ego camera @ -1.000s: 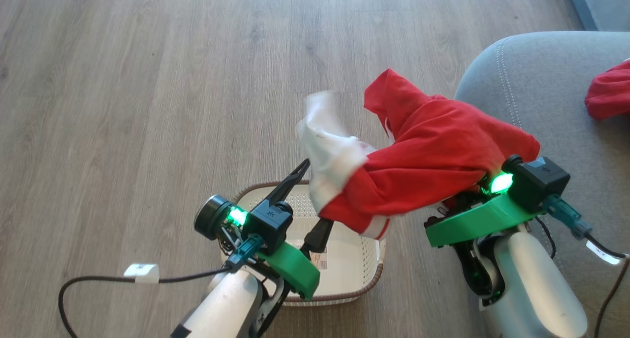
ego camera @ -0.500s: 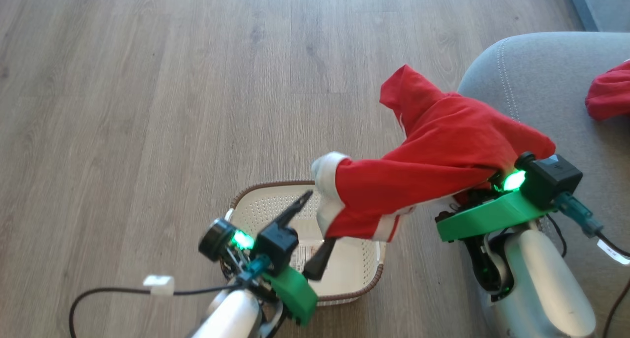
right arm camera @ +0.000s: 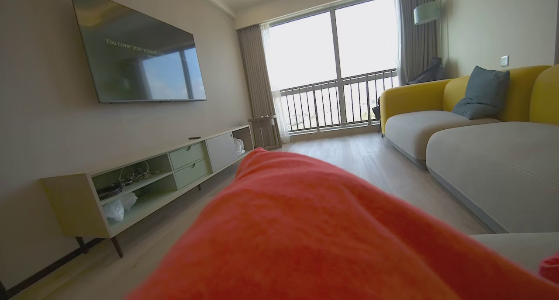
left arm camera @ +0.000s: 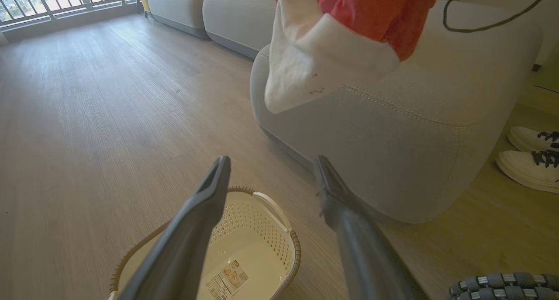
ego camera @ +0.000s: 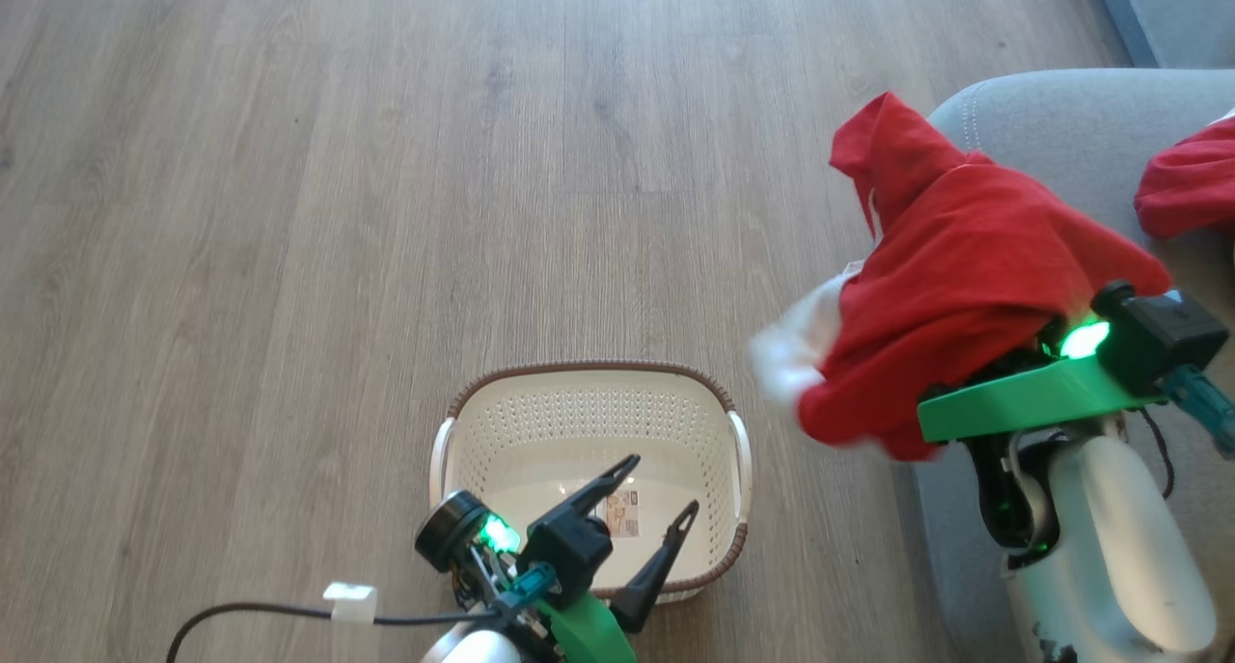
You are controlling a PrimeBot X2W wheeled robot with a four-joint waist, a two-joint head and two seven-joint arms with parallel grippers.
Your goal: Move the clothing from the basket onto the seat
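Note:
The cream basket (ego camera: pixel 589 366) stands on the wood floor, holding just a label sticker (ego camera: pixel 622 513). My left gripper (ego camera: pixel 663 484) hangs open above the basket's near rim, nothing between its fingers (left arm camera: pixel 205 204). A red piece of clothing (ego camera: pixel 965 267) with a white cuff (left arm camera: pixel 314 60) hangs in the air, draped over my right gripper, whose fingers are hidden under the fabric above the green wrist mount (ego camera: pixel 1023 407). It hovers at the rounded corner of the grey seat (ego camera: pixel 1052 132), right of the basket. A second red garment (ego camera: pixel 1187 185) lies on the seat.
White shoes (left arm camera: pixel 530 158) sit on the floor beside the seat. A black cable (ego camera: pixel 270 613) trails from my left arm. A low TV console (right arm camera: pixel 166 169) lines the wall, and a yellow-backed sofa (right arm camera: pixel 419 97) stands by the window.
My right arm has carried the red garment rightward, off the basket and toward the seat's corner. The left gripper has drawn back to the basket's near rim, still open.

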